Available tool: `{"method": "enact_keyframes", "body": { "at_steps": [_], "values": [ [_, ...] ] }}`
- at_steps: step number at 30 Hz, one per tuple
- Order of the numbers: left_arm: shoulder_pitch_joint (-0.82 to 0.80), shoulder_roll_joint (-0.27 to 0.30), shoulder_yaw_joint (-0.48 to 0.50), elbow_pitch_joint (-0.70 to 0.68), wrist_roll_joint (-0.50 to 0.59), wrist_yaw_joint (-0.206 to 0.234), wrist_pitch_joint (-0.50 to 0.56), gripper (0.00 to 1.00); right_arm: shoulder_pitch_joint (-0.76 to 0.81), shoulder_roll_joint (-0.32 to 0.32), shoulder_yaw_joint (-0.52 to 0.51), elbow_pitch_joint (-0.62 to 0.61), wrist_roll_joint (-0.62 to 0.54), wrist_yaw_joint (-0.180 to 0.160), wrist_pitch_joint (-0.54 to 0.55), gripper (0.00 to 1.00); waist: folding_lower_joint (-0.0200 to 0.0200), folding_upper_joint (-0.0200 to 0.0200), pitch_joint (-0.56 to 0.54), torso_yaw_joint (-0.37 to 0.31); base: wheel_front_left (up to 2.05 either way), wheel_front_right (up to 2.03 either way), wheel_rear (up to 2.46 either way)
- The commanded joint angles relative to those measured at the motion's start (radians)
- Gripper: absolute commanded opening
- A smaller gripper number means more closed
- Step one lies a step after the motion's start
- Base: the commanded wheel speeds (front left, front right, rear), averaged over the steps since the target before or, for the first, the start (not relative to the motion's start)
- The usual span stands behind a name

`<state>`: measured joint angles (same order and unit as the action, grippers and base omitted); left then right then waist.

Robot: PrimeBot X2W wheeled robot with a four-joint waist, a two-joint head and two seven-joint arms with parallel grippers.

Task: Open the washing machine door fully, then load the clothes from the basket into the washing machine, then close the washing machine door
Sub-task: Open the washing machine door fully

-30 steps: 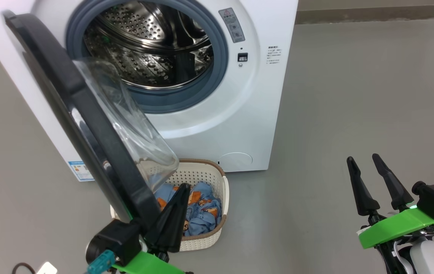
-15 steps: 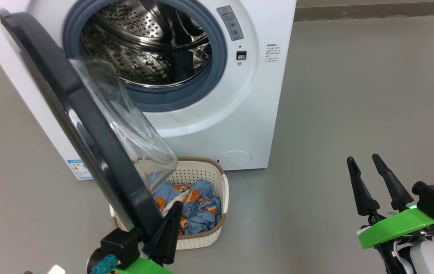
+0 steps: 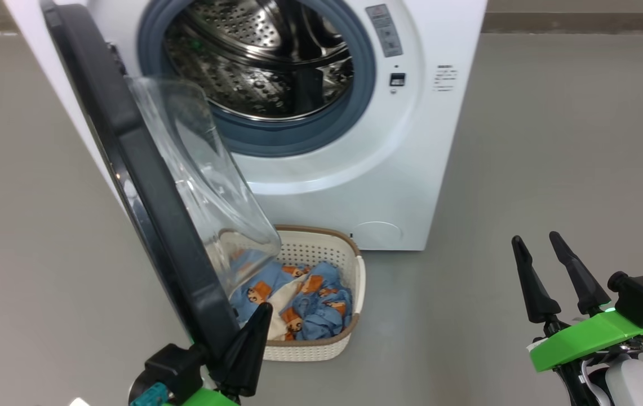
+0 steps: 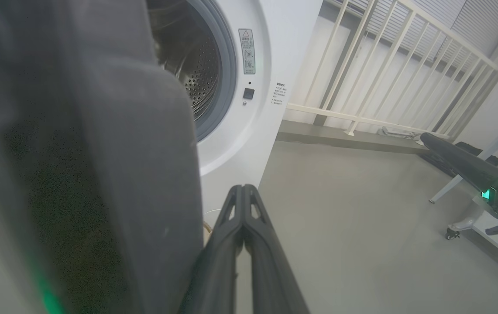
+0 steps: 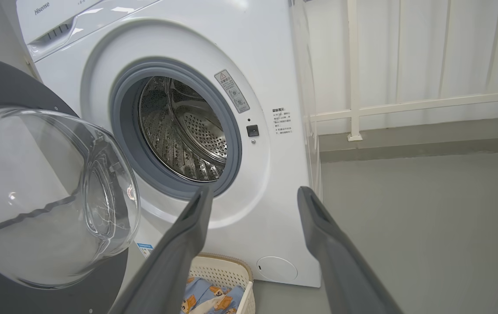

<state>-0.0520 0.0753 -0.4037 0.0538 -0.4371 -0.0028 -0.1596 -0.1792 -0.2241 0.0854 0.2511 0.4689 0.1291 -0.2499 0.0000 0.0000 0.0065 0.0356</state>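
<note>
Black and glossy, the wide ring of the large round washing machine door (image 3: 146, 197) stood partway out from the big white front-loading washing machine (image 3: 411, 169). Its clear glass bowl hung over the small cream perforated plastic basket (image 3: 355, 270) on the floor. The left tool (image 3: 264, 309), fingers pressed together, sat just beside the ring's lower edge, seemingly to push it wider, as the door overhung the light blue printed clothes (image 3: 315, 304) heaped in the basket. The right tool (image 3: 536, 239) waited well apart, fingers spread and empty.
</note>
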Motion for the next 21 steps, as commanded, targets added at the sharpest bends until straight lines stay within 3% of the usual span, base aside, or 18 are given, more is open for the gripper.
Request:
{"method": "enact_keyframes", "body": {
  "at_steps": [1, 21],
  "values": [
    [-0.020, 0.039, 0.073, -0.024, -0.003, 0.026, -0.006, 0.00, 0.006, -0.009, 0.018, -0.023, -0.002, 0.002, -0.012, 1.00, 0.0000, 0.0000, 0.002, 0.031, 0.00, 0.00, 0.00],
    [0.019, 0.128, 0.152, -0.071, -0.011, 0.081, 0.024, 0.00, 0.025, -0.001, -0.010, -0.032, -0.008, 0.002, -0.012, 1.00, 0.0000, 0.0000, -0.009, 0.195, 0.00, 0.00, 0.00]
  ]
}}
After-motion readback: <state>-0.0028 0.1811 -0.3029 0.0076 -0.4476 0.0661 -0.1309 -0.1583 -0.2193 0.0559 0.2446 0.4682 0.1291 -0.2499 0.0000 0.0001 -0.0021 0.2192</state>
